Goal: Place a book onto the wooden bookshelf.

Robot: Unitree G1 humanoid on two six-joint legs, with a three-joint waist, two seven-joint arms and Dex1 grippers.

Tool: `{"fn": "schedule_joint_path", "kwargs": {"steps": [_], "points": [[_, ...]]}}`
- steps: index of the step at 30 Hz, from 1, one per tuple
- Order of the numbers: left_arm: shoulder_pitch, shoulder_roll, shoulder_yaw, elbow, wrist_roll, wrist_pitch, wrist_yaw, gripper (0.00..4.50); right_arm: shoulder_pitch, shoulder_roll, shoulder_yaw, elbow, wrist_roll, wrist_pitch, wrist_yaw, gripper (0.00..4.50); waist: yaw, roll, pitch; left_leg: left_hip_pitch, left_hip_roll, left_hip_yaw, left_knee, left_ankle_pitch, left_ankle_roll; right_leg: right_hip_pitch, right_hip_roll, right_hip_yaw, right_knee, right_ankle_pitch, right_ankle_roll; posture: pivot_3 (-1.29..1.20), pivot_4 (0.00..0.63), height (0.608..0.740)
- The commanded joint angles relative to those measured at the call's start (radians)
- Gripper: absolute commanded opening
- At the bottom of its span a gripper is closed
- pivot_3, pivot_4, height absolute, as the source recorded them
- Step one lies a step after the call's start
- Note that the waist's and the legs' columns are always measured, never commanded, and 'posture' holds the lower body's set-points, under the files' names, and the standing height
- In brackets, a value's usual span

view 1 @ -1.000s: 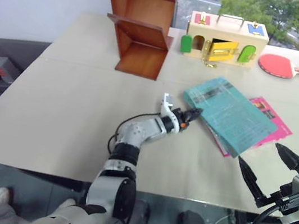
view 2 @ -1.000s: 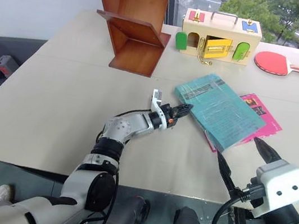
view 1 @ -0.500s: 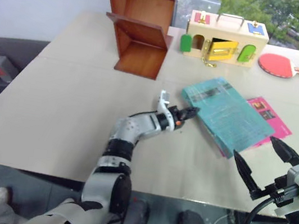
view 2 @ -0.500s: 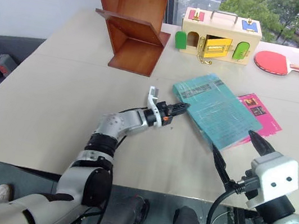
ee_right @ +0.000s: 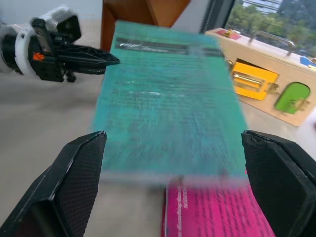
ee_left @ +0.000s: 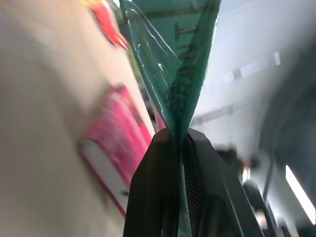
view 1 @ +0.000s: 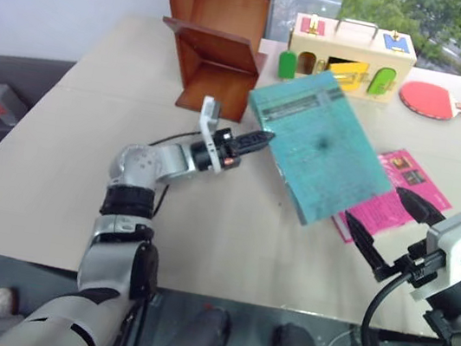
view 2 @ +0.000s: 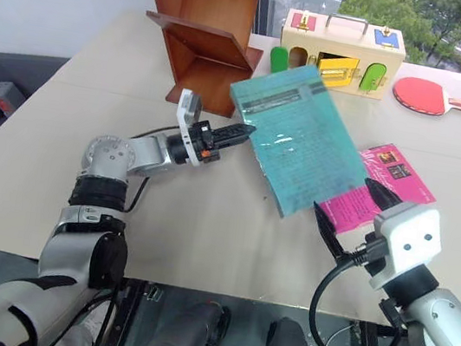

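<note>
The teal-green book hangs tilted above the table, lifted off the tabletop. My left gripper is shut on its near left edge; in the left wrist view the book is pinched between the two black fingers. The reddish-brown wooden bookshelf stands at the back left of the table, just behind and left of the raised book. My right gripper is open and empty near the table's front right, below the book's lower edge and over the pink book.
A bright pink book lies flat on the table at the right. At the back stand a pale wooden box with coloured doors and a red table-tennis paddle. The beige table has bare room at the left.
My left gripper has risen and swung left with the book, lifting it off the pink book and tilting it toward the bookshelf. The right gripper has edged forward, still open.
</note>
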Motion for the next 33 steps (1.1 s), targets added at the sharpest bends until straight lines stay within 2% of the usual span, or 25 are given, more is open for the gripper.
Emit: {"fn": "schedule_joint_path", "kwargs": {"steps": [1, 4, 6, 11, 16, 20, 25, 28, 33], "points": [[-0.076, 0.015, -0.043, -0.169, 0.003, -0.071, -0.082, 0.07, -0.050, 0.023, -0.007, 0.002, 0.003, 0.026, 0.046, 4.50, -0.001, 0.000, 0.000, 0.000, 0.000, 0.000, 0.000, 0.000, 0.000, 0.000, 0.000, 0.000, 0.000, 0.000, 0.000, 0.00, 0.150, 0.740], [-0.135, 0.055, -0.093, -0.247, 0.078, -0.199, -0.152, 0.07, -0.087, 0.043, -0.017, 0.017, 0.006, 0.045, 0.070, 4.50, -0.003, 0.000, 0.000, 0.000, 0.001, 0.000, 0.000, 0.000, 0.000, -0.001, 0.000, 0.000, 0.000, 0.000, 0.000, 0.00, 0.150, 0.740], [-0.175, 0.096, -0.157, -0.292, 0.175, -0.335, -0.214, 0.07, -0.115, 0.060, -0.025, 0.029, 0.008, 0.055, 0.080, 4.50, -0.005, 0.000, 0.000, 0.000, 0.002, 0.002, -0.001, 0.000, 0.000, -0.002, 0.000, 0.002, 0.001, 0.000, 0.000, 0.00, 0.150, 0.740], [-0.238, 0.176, -0.345, -0.340, 0.518, -0.868, -0.379, 0.07, -0.193, 0.091, -0.067, 0.049, 0.023, 0.121, 0.040, 4.50, 0.000, 0.001, 0.000, 0.000, 0.001, 0.005, -0.004, 0.000, 0.000, -0.003, 0.000, 0.004, 0.000, 0.000, 0.000, 0.00, 0.150, 0.740], [-0.353, 0.224, -0.392, -0.264, 0.735, -1.255, -0.409, 0.07, -0.248, 0.086, -0.152, 0.069, 0.106, 0.190, 0.046, 4.50, 0.001, 0.000, 0.001, -0.004, 0.000, 0.004, -0.003, 0.000, 0.000, -0.006, -0.002, 0.003, -0.001, 0.000, 0.000, 0.00, 0.150, 0.740], [-0.468, 0.309, -0.388, -0.184, 0.814, -1.266, -0.415, 0.07, -0.214, 0.041, -0.289, 0.093, 0.136, 0.232, 0.101, 4.50, -0.005, 0.000, 0.001, -0.011, 0.000, 0.004, -0.002, 0.000, 0.000, -0.013, -0.001, 0.002, 0.000, 0.000, 0.000, 0.00, 0.150, 0.740], [-0.556, 0.466, -0.415, -0.053, 0.946, -1.250, -0.440, 0.07, -0.216, -0.033, -0.428, 0.140, 0.205, 0.288, 0.177, 4.50, -0.019, 0.002, 0.002, -0.011, 0.001, 0.005, -0.002, 0.000, 0.000, -0.015, 0.001, 0.004, 0.002, 0.000, 0.000, 0.00, 0.150, 0.740], [-0.616, 0.539, -0.472, 0.045, 1.072, -1.327, -0.441, 0.07, -0.290, -0.068, -0.418, 0.189, 0.232, 0.300, 0.201, 4.50, -0.025, 0.001, 0.002, -0.012, 0.001, 0.004, -0.001, 0.000, 0.001, -0.015, 0.002, 0.003, 0.003, 0.000, 0.000, 0.00, 0.150, 0.740], [-0.710, 0.580, -0.517, 0.190, 1.174, -1.455, -0.445, 0.07, -0.400, -0.070, -0.332, 0.221, 0.224, 0.307, 0.207, 4.50, -0.025, -0.001, 0.004, -0.014, 0.000, 0.002, 0.002, 0.000, 0.001, -0.015, 0.001, 0.000, 0.004, 0.000, 0.000, 0.00, 0.150, 0.740]]}}
